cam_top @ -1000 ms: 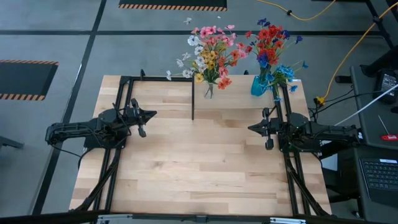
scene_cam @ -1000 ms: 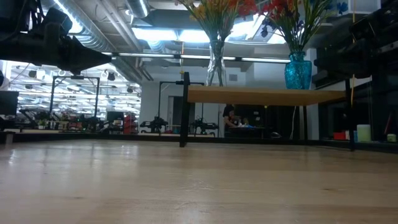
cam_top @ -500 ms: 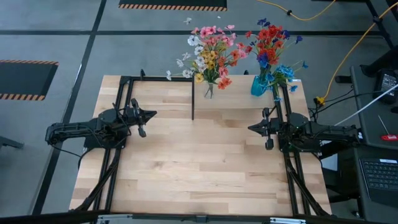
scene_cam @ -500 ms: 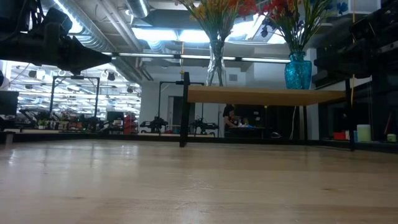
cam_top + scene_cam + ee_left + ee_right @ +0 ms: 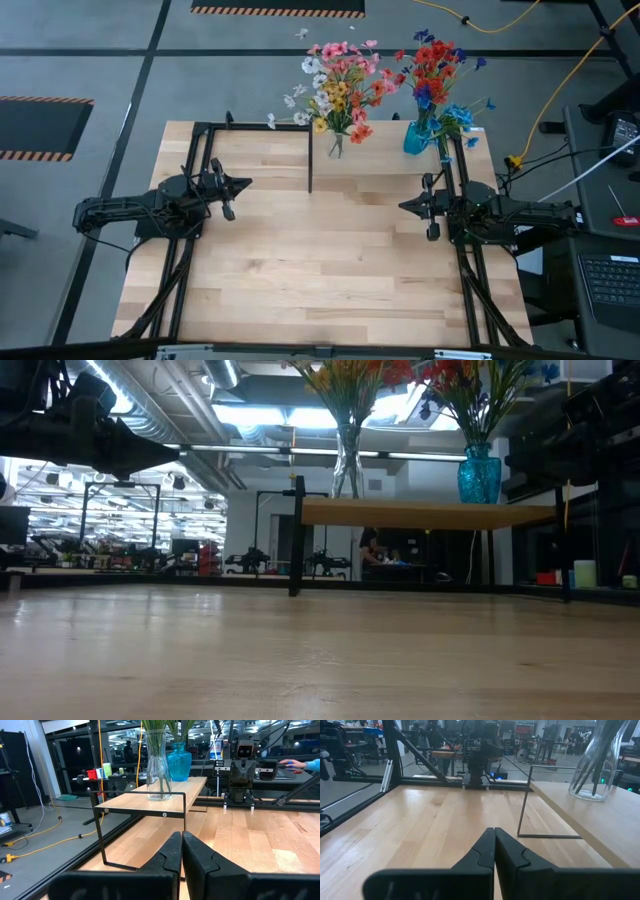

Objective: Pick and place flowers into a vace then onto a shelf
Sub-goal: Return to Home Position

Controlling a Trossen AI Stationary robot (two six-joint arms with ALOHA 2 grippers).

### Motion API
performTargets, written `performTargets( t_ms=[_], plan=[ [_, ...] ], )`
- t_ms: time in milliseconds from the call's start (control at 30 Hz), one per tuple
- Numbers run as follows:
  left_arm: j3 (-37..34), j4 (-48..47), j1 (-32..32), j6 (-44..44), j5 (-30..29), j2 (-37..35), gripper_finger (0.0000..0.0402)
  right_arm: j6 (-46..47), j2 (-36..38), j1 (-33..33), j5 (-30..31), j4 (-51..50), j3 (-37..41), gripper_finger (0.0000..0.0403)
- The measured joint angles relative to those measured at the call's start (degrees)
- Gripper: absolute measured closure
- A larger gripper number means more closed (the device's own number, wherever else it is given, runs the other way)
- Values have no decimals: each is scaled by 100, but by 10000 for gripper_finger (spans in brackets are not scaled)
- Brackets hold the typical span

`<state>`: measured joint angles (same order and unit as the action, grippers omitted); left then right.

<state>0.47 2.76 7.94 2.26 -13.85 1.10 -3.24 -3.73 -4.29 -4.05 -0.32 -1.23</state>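
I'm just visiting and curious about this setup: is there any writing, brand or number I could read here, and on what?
None can be read.
On the keyboard, at the high view's right edge: key markings too small.
On the bottles beyond the shelf: labels blurred.
On the blue vase and transparent vase: no writing shows.

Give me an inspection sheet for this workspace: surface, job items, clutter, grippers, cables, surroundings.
Surface: wood table, no damage seen.
Job's things: clear vase and blue vase upright on the shelf, each holding flowers.
Clutter: nothing seen.
Grippers: left gripper and right gripper both shut and empty, at opposite sides of the table, facing each other.
Cables: yellow cable on the floor beyond the table.
Surroundings: keyboard to the right of the table; person far behind.
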Motion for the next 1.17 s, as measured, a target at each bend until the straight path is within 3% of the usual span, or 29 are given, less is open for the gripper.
performTargets(
  t_ms=[1167],
  plan=[
    [0, 0, -1, 2, 0, 0, 392, -9, 0, 0, 0, 1, 0, 395]
  ],
)
